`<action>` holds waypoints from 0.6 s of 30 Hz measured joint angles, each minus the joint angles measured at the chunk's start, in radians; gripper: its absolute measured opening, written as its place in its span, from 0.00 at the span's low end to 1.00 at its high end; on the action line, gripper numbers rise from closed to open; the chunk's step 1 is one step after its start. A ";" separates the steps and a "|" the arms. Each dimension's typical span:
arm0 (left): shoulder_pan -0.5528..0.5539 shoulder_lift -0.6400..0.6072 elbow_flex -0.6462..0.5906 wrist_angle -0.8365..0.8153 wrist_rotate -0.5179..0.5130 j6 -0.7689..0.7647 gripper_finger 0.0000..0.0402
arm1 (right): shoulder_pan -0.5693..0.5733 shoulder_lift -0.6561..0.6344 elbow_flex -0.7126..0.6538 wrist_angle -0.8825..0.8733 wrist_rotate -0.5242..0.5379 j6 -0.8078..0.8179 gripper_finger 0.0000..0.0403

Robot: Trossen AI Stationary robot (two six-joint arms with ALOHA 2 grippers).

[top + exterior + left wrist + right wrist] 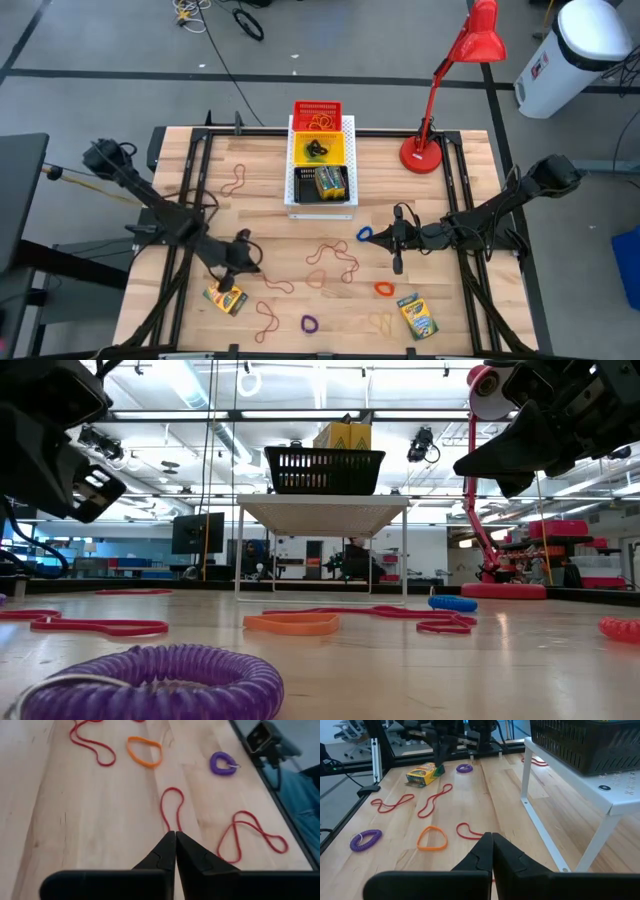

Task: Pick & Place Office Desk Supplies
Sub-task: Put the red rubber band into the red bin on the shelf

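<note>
My left gripper (243, 262) is shut and held above the table's near left part, just beyond a yellow-and-green crayon box (226, 298). In its wrist view a reddish-brown rubber band (172, 807) lies flat, its end hidden behind the shut fingertips (175, 840). My right gripper (397, 255) is also shut and raised over the table's right middle, beside a blue loop (364, 234). A red band (469, 831) lies below its tips (491, 840). An orange loop (384, 289), a second crayon box (418, 315) and a purple coil (309, 323) rest on the wood.
A white perforated board (348, 125) stands at the far middle with a red basket (317, 115), a yellow one (318, 148) and a black one (320, 183). The red desk lamp (425, 150) stands to its right. More rubber bands (330, 262) lie scattered mid-table.
</note>
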 joint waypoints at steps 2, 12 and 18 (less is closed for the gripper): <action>-0.018 0.052 0.039 -0.012 -0.024 -0.002 0.08 | 0.000 0.000 0.000 0.000 0.000 0.000 0.01; -0.033 0.319 0.273 -0.182 -0.029 0.048 0.21 | 0.000 0.000 0.000 0.000 0.000 0.000 0.01; -0.033 0.428 0.355 -0.251 -0.029 0.024 0.29 | 0.000 0.000 0.000 0.000 0.000 0.000 0.01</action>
